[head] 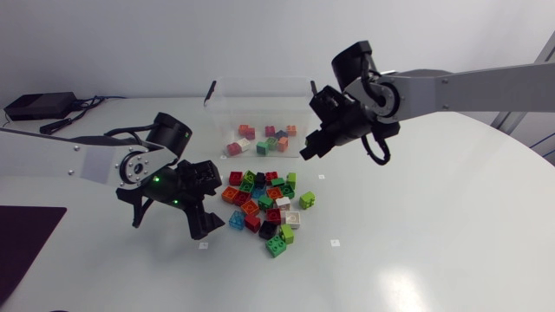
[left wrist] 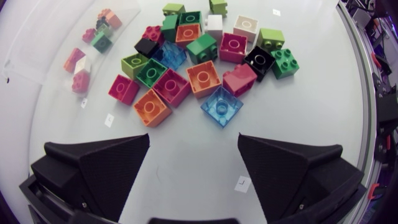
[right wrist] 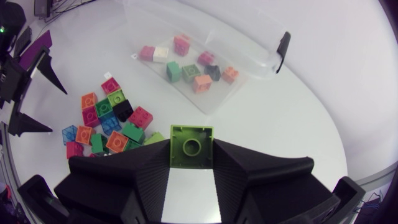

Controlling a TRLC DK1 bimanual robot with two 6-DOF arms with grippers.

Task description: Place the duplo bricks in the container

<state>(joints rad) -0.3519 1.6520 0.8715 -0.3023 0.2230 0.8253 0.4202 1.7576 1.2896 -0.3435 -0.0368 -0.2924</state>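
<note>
Lime brick (right wrist: pixel 191 138) half hidden in right claw (right wrist: pixel 191 155); container (head: pixel 227 94) corner behind right arm (head: pixel 468 87)

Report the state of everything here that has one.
Left gripper: open, empty.
Right gripper: shut on a green brick.
Container: open, some bricks inside.
Green brick: held, not yet in the container.
Pile: loose, outside the container.

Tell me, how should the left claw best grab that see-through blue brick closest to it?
Grip the transparent blue brick by two opposite side walls, coming straight down. It sits stud-down, turned cornerwise to the open left gripper, with its near walls free, so the wrist should probably twist first. Its far walls are close to an orange brick and a pink brick, leaving one finger little room.
</note>
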